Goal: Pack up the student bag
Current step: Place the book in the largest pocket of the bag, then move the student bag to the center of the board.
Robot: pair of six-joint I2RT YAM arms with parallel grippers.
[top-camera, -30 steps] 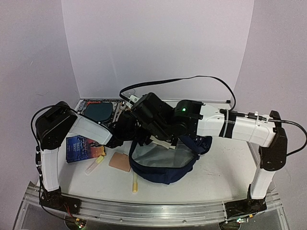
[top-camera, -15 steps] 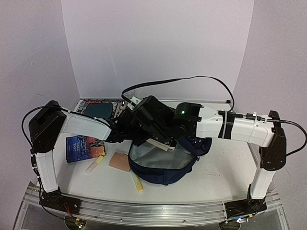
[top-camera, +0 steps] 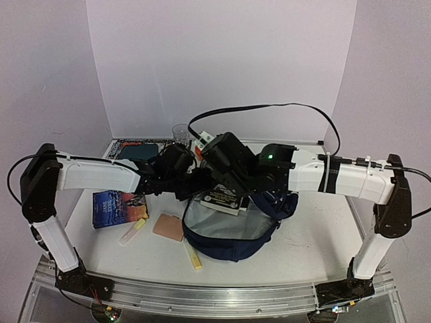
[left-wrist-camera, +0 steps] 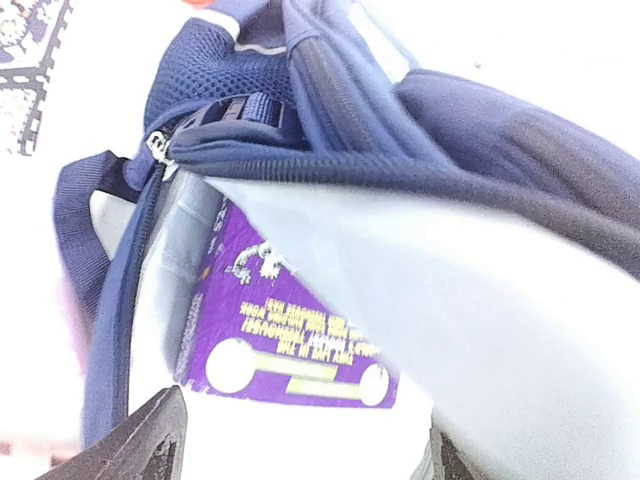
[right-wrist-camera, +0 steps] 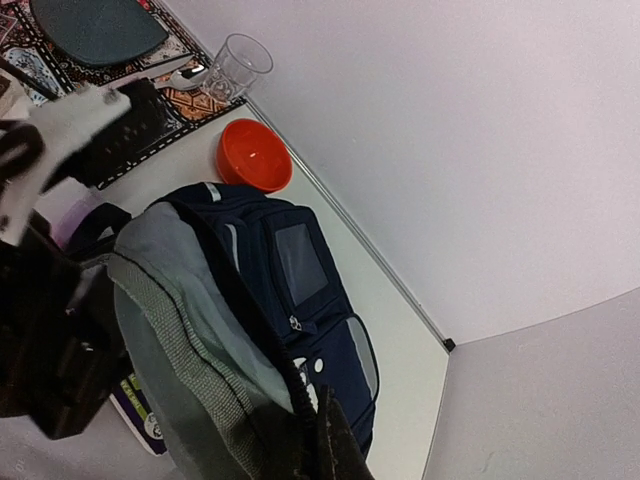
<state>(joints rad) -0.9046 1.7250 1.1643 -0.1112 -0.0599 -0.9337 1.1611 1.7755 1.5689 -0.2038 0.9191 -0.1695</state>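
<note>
Overhead and wrist views of the packing scene: the student bag [top-camera: 232, 245] lies near the middle of the table [top-camera: 316, 235], slightly toward the near edge, its mouth facing up and gaping so that we see the pale grey lining. The right arm reaches in from the right, and in its wrist view we find the right gripper [right-wrist-camera: 322, 440] clenched on the bag's grey upper edge, where a dark zip line runs in between the fingers. The left arm reaches in from the left to the far left side of the mouth; the left gripper [left-wrist-camera: 305, 425] is released, its two fingers spread wide with nothing between them. Just beyond it a purple book [left-wrist-camera: 290, 340] rests against the lining inside the bag. On the table left of the bag we note a blue book [top-camera: 120, 207], a tan pad [top-camera: 168, 227] and two yellow markers [top-camera: 133, 232], one of them close to the bag's near left side. At the far left lie a patterned mat [right-wrist-camera: 190, 100] with a dark plate [right-wrist-camera: 95, 28], a clear glass [right-wrist-camera: 238, 65] and an orange bowl [right-wrist-camera: 255, 157]
</note>
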